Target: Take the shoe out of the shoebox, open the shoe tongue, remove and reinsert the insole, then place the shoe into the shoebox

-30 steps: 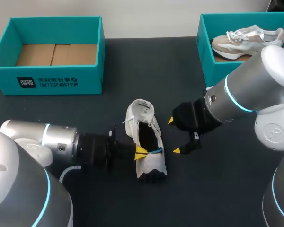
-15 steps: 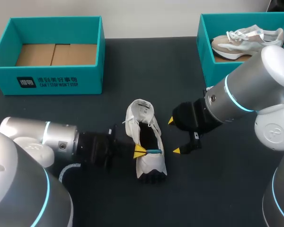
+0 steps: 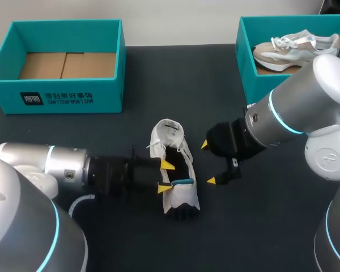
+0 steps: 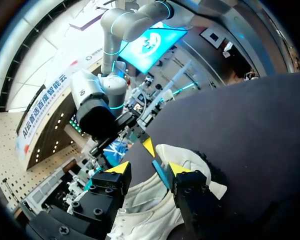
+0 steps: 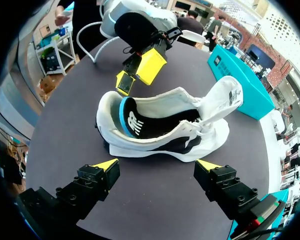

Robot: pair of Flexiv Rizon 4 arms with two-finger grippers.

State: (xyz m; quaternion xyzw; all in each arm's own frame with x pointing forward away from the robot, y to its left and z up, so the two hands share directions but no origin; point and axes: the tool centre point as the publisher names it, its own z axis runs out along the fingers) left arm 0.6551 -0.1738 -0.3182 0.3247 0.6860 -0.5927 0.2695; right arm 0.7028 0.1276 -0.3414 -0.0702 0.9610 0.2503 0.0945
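Note:
A white shoe (image 3: 175, 173) lies on the dark table, heel toward me, tongue (image 3: 170, 131) folded back. Its black insole with a blue heel edge (image 3: 183, 182) sits inside; the right wrist view shows the insole (image 5: 142, 126) lying in the shoe (image 5: 190, 145). My left gripper (image 3: 166, 175) stands open at the shoe's left side by the heel, nothing held. In the left wrist view the blue insole edge (image 4: 160, 175) rises between that gripper's (image 4: 149, 168) fingers, close to one of them. My right gripper (image 3: 208, 162) is open just right of the shoe, also (image 5: 156, 164) facing its side.
An empty teal shoebox (image 3: 56, 96) with a cardboard floor stands at the back left. A second teal shoebox (image 3: 246, 68) at the back right holds a beige shoe (image 3: 294, 48). My left gripper (image 5: 137, 70) shows beyond the shoe in the right wrist view.
My left gripper, shut at the shoe's heel rim before, has opened and drawn back slightly. The blue insole edge now rests in the heel. The right arm has not moved.

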